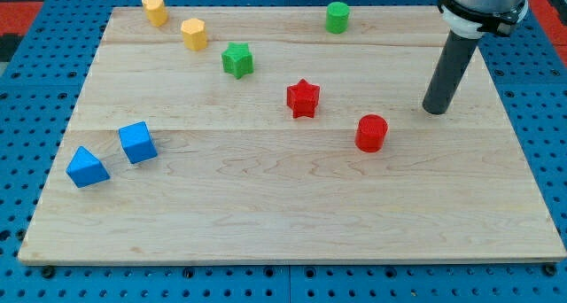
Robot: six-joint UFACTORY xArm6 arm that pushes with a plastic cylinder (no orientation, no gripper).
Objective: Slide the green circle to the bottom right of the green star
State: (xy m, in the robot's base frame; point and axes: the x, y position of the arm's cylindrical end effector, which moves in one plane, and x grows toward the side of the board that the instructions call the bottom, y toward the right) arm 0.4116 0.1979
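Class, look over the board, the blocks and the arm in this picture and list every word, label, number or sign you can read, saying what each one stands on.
None: no readable text shows anywhere.
The wooden board, the green circle, the green star and the other coloured blocks are plain.
The rod ending in my tip is unmarked.

My tip (435,110) on board's (292,223) right side, well apart from all blocks; nearest is red cylinder (372,133), down-left of it. Green circle (337,18) near top edge, bare wood on all its sides. Between it and green star (237,60): open strip. Red star (303,98) stands below-right of green star, narrowing room there. Yellow blocks (194,34) (155,11) crowd top left. Blue cube (137,143), blue triangle (87,167) far at view's left, clear of that lane.
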